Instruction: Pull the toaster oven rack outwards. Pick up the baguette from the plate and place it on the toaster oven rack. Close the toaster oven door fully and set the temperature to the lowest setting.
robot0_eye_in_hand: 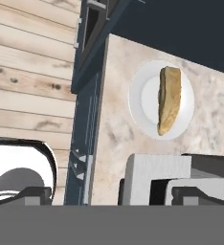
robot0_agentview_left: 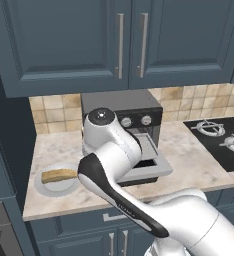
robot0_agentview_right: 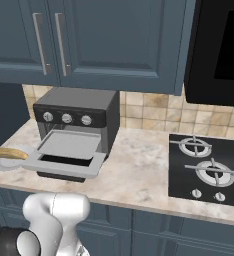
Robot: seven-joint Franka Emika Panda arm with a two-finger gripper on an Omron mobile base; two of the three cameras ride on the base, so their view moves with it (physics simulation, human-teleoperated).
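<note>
The toaster oven (robot0_agentview_left: 139,117) (robot0_agentview_right: 76,117) stands at the back of the counter with the toaster oven door (robot0_agentview_right: 64,164) (robot0_agentview_left: 156,170) folded down flat. The rack (robot0_agentview_right: 69,144) (robot0_agentview_left: 148,146) sticks out over the door. Left of the oven, the tan baguette (robot0_agentview_left: 59,175) (robot0_agentview_right: 11,153) (robot0_eye_in_hand: 170,100) lies on the white plate (robot0_agentview_left: 56,187) (robot0_agentview_right: 1,162) (robot0_eye_in_hand: 139,100). My gripper (robot0_eye_in_hand: 117,197) is open with nothing between its fingertips. It hovers above the door's corner (robot0_eye_in_hand: 150,170), apart from the plate. My own arm hides part of the oven front in the left base view.
A black gas hob (robot0_agentview_left: 224,140) (robot0_agentview_right: 209,167) lies right of the oven. Blue wall cabinets (robot0_agentview_left: 119,40) (robot0_agentview_right: 89,35) hang above, and a dark microwave (robot0_agentview_right: 219,45) sits at upper right. Past the counter's front edge (robot0_eye_in_hand: 102,119) are cabinet fronts and wooden floor (robot0_eye_in_hand: 28,72).
</note>
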